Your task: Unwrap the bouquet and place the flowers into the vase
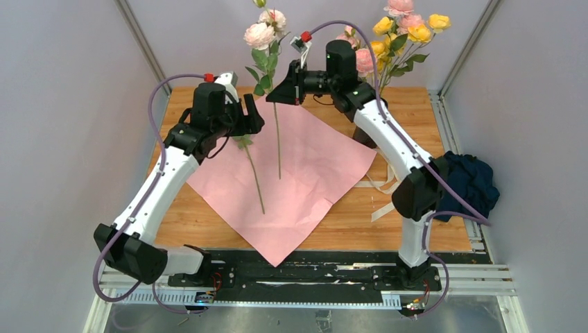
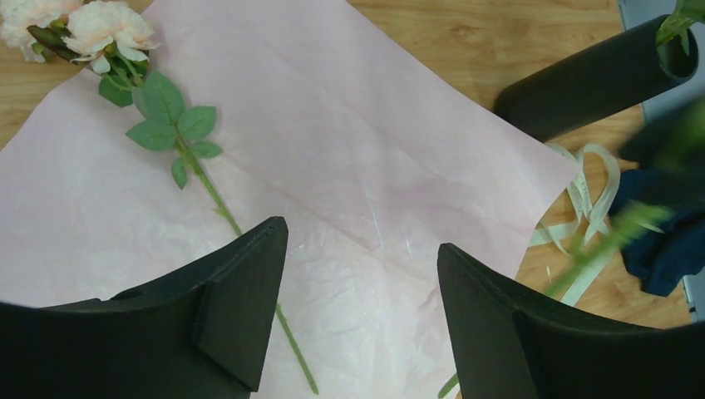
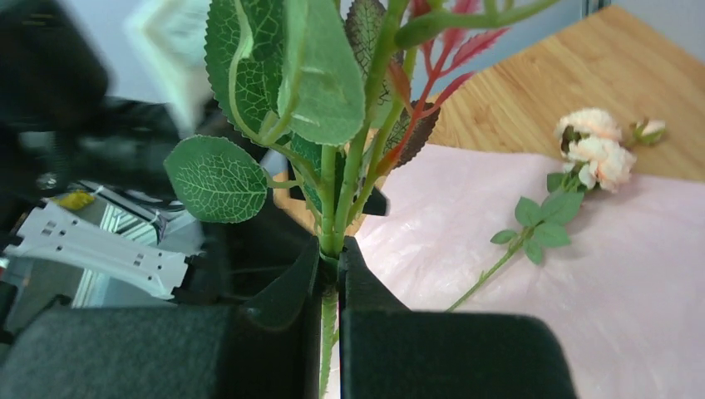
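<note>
The right gripper [image 3: 331, 252] clenches a leafy rose stem [image 3: 331, 199] upright over the pink paper [image 1: 312, 159]. The left gripper [image 2: 362, 243] hangs released above a second rose stem [image 2: 166, 116]. Pink and yellow flowers [image 1: 405, 31] stand in the black vase [image 2: 599, 75], half hidden behind the right arm [image 1: 388, 139], with the ribbon [image 2: 582, 187] on the bench [image 1: 416, 111] beside it.

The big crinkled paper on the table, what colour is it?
The crinkled paper sheet is pale pink; top external view shows it best.

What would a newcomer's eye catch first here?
The right fingers clamp a leafy green pink-rose stem upright over the spread pale pink wrapping paper. The left fingers stand open above a second rose stem lying on it. Yellow and pink blooms stand in the tall black vase, far right.
</note>
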Action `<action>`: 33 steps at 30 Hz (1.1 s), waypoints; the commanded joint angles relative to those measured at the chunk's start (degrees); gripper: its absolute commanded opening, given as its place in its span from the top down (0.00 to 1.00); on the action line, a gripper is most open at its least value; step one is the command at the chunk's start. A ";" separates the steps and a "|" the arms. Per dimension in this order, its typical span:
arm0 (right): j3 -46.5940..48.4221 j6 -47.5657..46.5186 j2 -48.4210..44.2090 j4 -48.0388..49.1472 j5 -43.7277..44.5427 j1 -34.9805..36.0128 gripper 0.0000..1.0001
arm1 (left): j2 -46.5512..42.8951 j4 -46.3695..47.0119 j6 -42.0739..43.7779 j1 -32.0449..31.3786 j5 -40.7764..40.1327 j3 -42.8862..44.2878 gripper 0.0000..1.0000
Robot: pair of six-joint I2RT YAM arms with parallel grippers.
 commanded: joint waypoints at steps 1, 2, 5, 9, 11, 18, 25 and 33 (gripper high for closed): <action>1.17 -11.38 -5.70 -4.12 -4.16 0.79 1.00 | 1.79 2.39 -0.57 -0.19 0.65 -1.33 0.25; 0.46 -15.50 -7.30 -4.79 -3.51 0.79 1.00 | 2.13 2.65 -0.57 -0.19 0.86 -1.38 0.25; -1.91 -27.65 -12.90 -8.94 4.04 0.68 1.00 | 3.30 3.31 -0.56 -0.19 1.47 -1.30 0.25; -2.60 -36.24 -17.13 -13.65 15.11 -2.17 1.00 | 4.65 4.01 -0.81 -0.19 2.31 -1.46 0.26; -2.49 -35.61 -17.73 -13.63 15.72 -5.75 1.00 | 5.28 4.37 -1.08 -0.19 2.89 -1.54 0.26; -2.11 -36.67 -18.04 -11.71 16.69 -18.17 1.00 | 6.02 4.85 -0.66 -0.19 3.21 -1.51 0.28; 4.90 -36.18 -13.68 -11.51 15.03 -25.67 1.00 | 5.92 4.27 -0.44 -0.19 2.41 -2.23 0.29; 5.48 -32.92 -11.73 -7.98 12.69 -31.10 1.00 | 5.81 3.48 -0.40 -0.19 1.83 -2.73 0.28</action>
